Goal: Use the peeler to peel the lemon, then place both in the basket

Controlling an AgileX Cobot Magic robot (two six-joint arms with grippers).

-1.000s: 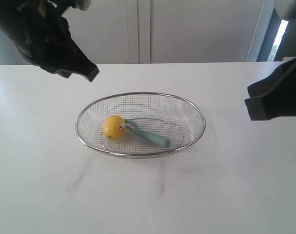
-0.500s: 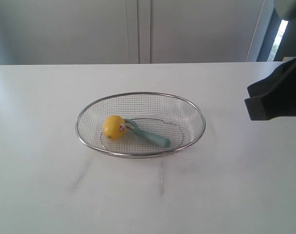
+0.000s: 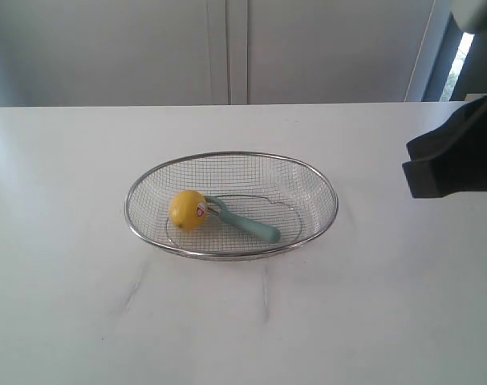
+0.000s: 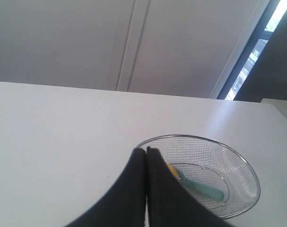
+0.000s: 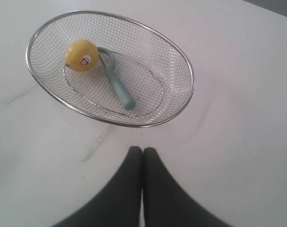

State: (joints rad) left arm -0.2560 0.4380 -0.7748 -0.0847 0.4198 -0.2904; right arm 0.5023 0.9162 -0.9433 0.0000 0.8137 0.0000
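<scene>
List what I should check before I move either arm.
1. Lemon lies inside the basket: ok.
2. Peeler lies inside the basket, blade end beside the lemon: ok.
3. Left gripper shut, holding nothing: ok.
4. Right gripper shut, holding nothing, clear of the basket rim: ok.
5. Lemon peeled: cannot tell; the side in view is yellow skin with the sticker on.
6. Basket upright on the table: ok.
</scene>
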